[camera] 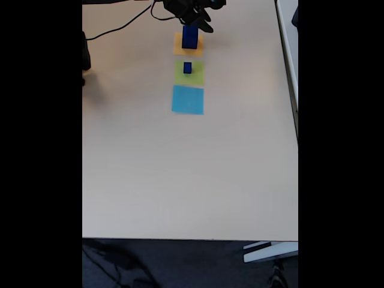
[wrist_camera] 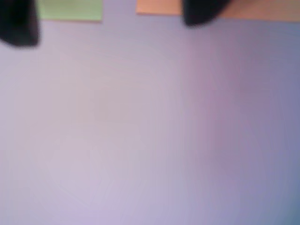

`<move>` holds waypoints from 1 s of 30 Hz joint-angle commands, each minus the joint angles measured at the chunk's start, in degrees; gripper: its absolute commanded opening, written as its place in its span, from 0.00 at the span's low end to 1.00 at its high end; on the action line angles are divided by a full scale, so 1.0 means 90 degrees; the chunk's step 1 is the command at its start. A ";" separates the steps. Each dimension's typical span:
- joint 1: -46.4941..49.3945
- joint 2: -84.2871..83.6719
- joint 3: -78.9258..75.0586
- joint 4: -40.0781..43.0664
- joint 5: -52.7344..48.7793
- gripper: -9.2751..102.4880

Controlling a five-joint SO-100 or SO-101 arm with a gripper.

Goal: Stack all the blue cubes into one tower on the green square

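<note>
Fixed view: a tall blue block (camera: 189,36), possibly two cubes stacked though the joint cannot be made out, stands on the orange square (camera: 188,44) near the table's (camera: 180,180) far edge. A small blue cube (camera: 188,68) sits on the green square (camera: 189,72) next toward the table's centre, then the light-blue square (camera: 188,99). The gripper (camera: 195,25) hangs just over the tall block; grip state cannot be told. Wrist view is blurred: green square (wrist_camera: 70,10), orange square (wrist_camera: 159,7), dark fingertips (wrist_camera: 18,23) at top

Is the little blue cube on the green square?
Yes. In the fixed view the small blue cube sits upright on the green square.
</note>
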 commanded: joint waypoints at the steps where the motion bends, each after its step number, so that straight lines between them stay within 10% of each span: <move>1: -0.0244 0.0264 -0.0449 0.0029 0.0410 0.22; 30: -0.1182 -0.0029 0.0498 -0.1045 0.1025 0.25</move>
